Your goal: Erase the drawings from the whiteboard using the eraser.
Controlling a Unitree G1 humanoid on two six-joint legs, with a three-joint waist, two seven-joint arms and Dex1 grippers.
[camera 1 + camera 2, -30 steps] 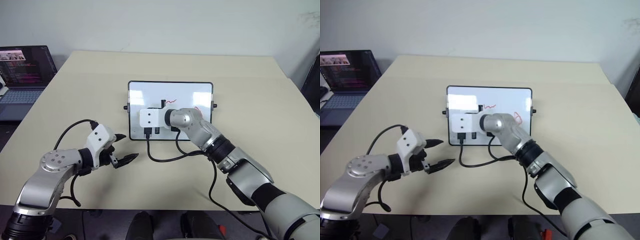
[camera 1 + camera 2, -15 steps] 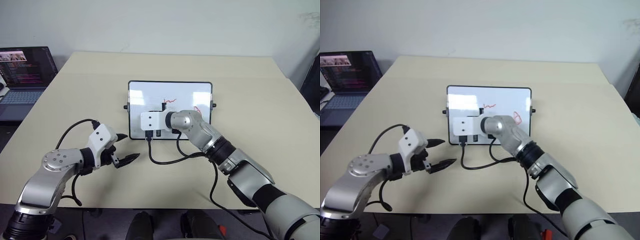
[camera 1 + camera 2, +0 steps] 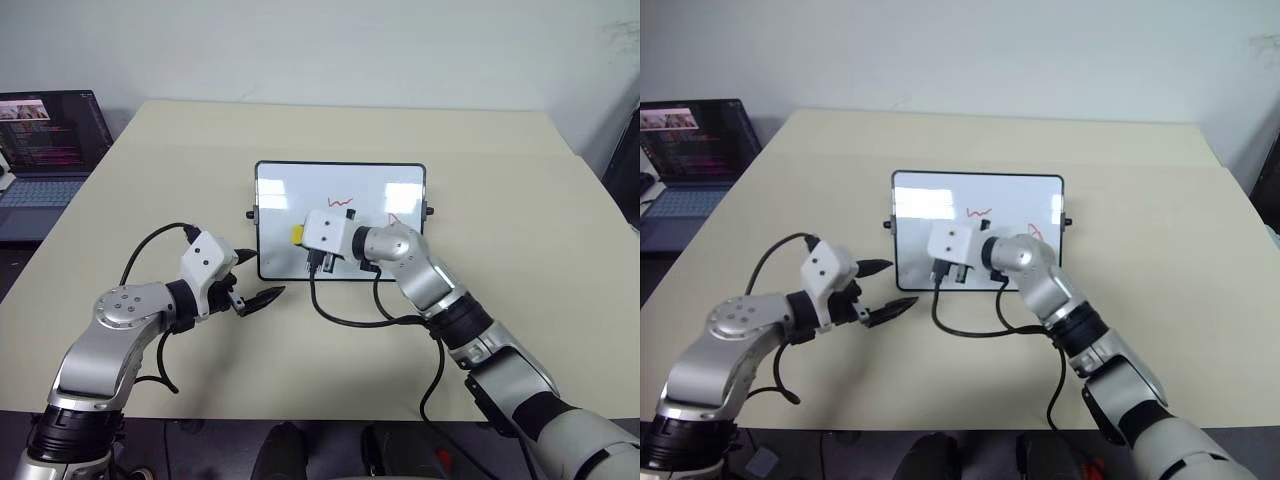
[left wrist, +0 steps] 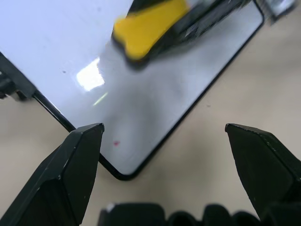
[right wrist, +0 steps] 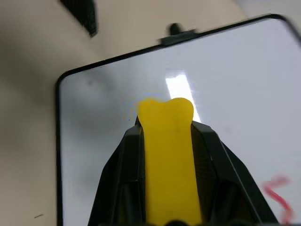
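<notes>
The whiteboard (image 3: 290,190) stands tilted at the middle of the beige table. On it are drawings: a red squiggle (image 3: 340,201) and a red mark (image 3: 393,217) partly behind my right arm. My right gripper (image 3: 304,238) hovers over the board's left half, shut on the yellow eraser (image 3: 298,234), which also shows between the black fingers (image 5: 117,179) in the right wrist view. The board around the eraser (image 5: 168,150) is white, with a red stroke (image 5: 278,194) off to one side. My left gripper (image 3: 265,273) is open with nothing in it, just off the board's near left corner (image 4: 123,175).
An open laptop (image 3: 45,150) stands beyond the table's far left side. A black cable (image 3: 350,320) from my right wrist loops over the table in front of the board. Bare tabletop (image 3: 520,200) surrounds the board.
My right gripper has rolled and shifted right and up over the board, so the yellow eraser now shows. My left gripper has moved forward toward the board's near left corner.
</notes>
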